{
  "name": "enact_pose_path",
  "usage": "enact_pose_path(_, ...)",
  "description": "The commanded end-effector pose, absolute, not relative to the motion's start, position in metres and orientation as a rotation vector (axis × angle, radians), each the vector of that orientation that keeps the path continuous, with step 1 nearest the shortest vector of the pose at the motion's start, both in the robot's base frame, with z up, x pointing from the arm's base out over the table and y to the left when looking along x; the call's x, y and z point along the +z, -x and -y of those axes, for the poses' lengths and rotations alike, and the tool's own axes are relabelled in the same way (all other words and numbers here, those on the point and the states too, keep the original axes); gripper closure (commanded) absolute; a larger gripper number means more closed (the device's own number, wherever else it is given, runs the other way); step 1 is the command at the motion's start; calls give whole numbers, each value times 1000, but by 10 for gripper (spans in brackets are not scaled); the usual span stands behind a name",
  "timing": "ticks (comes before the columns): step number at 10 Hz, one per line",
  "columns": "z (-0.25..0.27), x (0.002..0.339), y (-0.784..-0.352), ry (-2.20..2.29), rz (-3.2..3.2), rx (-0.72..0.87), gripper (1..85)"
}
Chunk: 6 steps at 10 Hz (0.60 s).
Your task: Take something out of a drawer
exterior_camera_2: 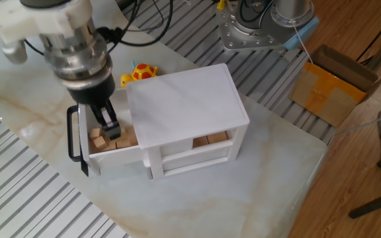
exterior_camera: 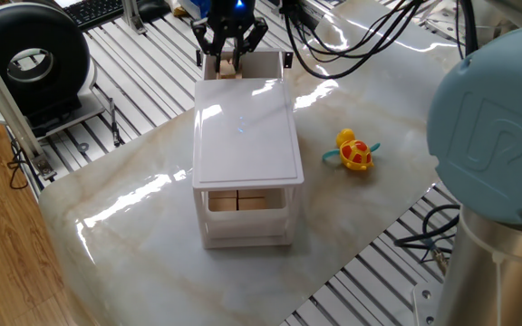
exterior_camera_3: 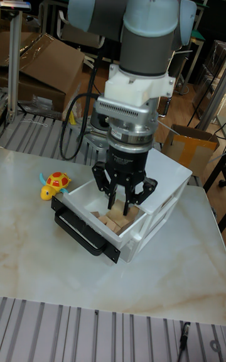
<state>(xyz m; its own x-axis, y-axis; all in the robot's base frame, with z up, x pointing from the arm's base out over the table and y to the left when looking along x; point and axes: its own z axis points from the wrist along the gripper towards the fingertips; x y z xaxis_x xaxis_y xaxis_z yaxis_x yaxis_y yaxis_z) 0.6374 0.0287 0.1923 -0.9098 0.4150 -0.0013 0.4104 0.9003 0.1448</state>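
The drawer (exterior_camera_2: 114, 156) is pulled out of the top of the white cabinet (exterior_camera_2: 184, 106), its black handle (exterior_camera_2: 75, 142) facing outward. Several pale wooden cubes (exterior_camera_2: 98, 140) lie inside it, and they show again in the tall fixed view (exterior_camera_3: 108, 222). My gripper (exterior_camera_3: 120, 210) hangs just over the drawer (exterior_camera_3: 80, 196), fingers closing on one wooden cube (exterior_camera_3: 119, 212) among the rest. From the far side, the gripper (exterior_camera: 229, 62) is closing on a tan cube (exterior_camera: 228, 66) in the drawer. In the other fixed view the gripper (exterior_camera_2: 110, 127) hides that cube.
A yellow-and-red toy (exterior_camera: 355, 152) lies on the marble tabletop right of the cabinet (exterior_camera: 247, 127). The lower drawers (exterior_camera: 238, 201) show wooden blocks. Cables (exterior_camera: 333, 50) trail behind the cabinet. A cardboard box (exterior_camera_2: 336, 82) sits on the floor.
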Motion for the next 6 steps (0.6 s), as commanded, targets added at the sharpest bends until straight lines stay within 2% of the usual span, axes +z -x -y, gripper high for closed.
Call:
enact_pose_path(1,-26,223,-621,-577,-3049,228,847)
enact_pose_path(3,-33,243,-611,-510,-3040,197,847)
enact_pose_path(6,-25,245,-633,-272,-2973,148,847)
